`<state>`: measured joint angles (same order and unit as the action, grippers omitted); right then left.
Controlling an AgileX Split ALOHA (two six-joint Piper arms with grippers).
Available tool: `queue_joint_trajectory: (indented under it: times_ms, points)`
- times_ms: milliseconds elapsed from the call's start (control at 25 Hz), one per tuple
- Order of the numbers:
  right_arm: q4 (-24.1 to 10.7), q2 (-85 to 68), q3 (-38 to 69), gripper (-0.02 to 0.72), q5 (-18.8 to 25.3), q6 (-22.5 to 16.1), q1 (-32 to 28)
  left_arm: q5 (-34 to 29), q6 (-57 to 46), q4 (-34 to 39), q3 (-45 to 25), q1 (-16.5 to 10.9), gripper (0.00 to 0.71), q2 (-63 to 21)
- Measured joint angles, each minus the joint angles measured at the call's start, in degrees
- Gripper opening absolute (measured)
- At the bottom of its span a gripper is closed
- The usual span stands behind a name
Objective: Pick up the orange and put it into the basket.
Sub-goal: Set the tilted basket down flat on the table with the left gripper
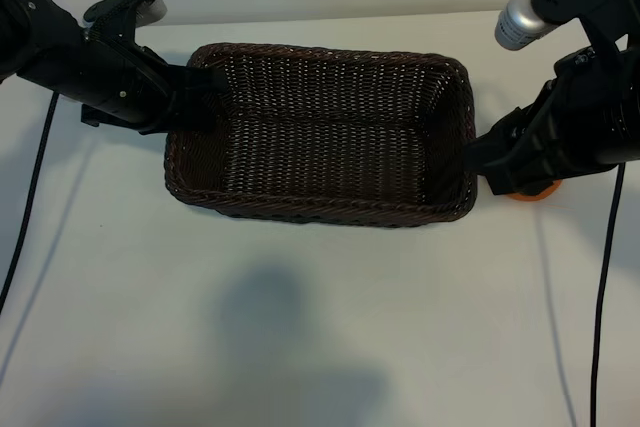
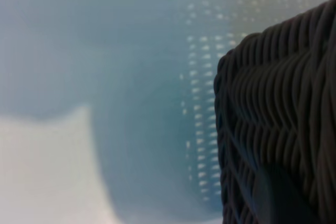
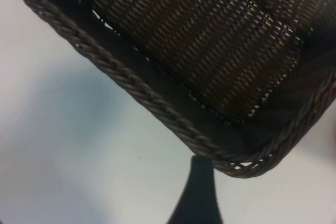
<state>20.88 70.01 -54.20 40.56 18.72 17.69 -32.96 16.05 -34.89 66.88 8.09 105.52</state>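
The basket (image 1: pixel 320 132) is seen resting on the white tabletop (image 1: pixel 300 327) between the two arms, and nothing is seen inside it: only the dark woven floor and sloping walls are shown. The left pincer (image 1: pixel 200 107) is placed at the basket's short end wall on that side, its dark tips lying against the rim; the jaws are narrowed to a small gap, and in the left wrist view a dark finger (image 2: pixel 281 198) is seen pressed close against the outer weave of the basket (image 2: pixel 278 114), though whether the wall is truly pinched cannot be told. The right pincer (image 1: pixel 490 172) is held just beyond the opposite short end, its jaws closed or nearly closed, with its tips next to the basket's outer corner. In the right wrist view one dark finger (image 3: pixel 197 195) is seen just short of the braided rim of the basket (image 3: pixel 157 103), apart from it or barely touching; which cannot be told. The orange (image 1: pixel 530 193) is found on the tabletop outside the basket, directly beneath the right pincer's body and mostly hidden by it, so that only a small orange sliver is shown below the black housing. It is not gripped by either pincer.
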Motion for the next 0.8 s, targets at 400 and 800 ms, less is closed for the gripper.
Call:
queue_joint_trajectory:
  times_ms: [400,800]
  points:
    - [0.0,0.0,0.0,0.596,1.1,0.0,0.0,0.5,-0.5,-0.7,0.0,0.0,0.153,0.1]
    - [0.0,0.0,0.0,0.596,1.1,0.0,0.0,2.1,-0.4,-0.8,-0.2,0.0,0.153,2.4]
